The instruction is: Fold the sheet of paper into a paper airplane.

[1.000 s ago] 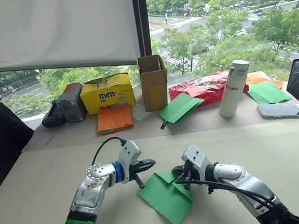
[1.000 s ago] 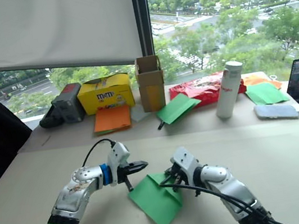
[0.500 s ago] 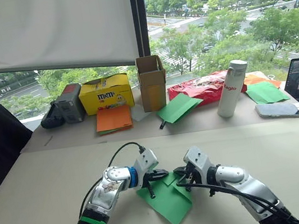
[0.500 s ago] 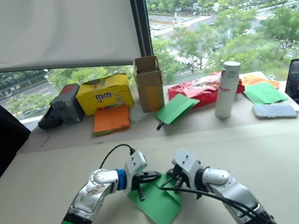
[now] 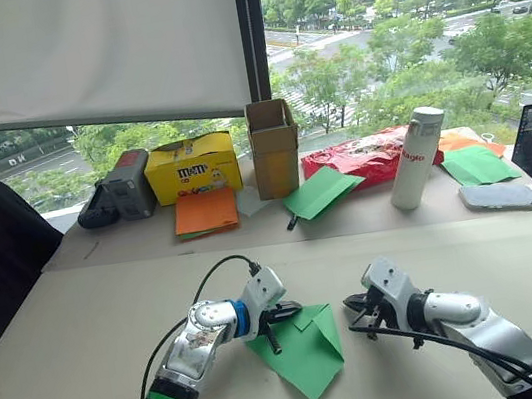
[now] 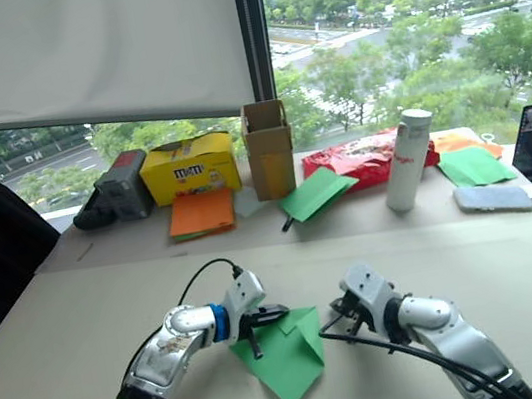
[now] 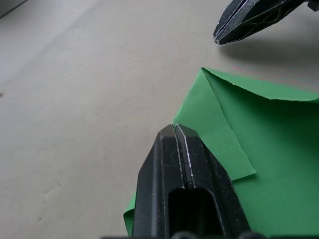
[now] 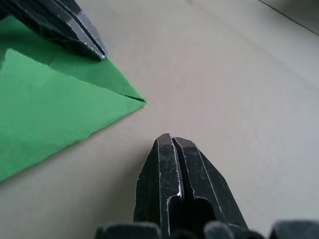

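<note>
Left wrist view: closed, empty left hand (image 7: 174, 130) over sheet of paper (image 7: 269, 149); right hand (image 8: 172, 142) likewise closed and empty, but over bare table.

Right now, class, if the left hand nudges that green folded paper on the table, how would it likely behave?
The sheet of paper looks thin and lies flat on the smooth table, so it would probably slide rather than resist. Its small folded flap sits slightly raised, so it may spring open. With the shut left hand over one edge, it would likely pivot and bend limply if lifted.
</note>
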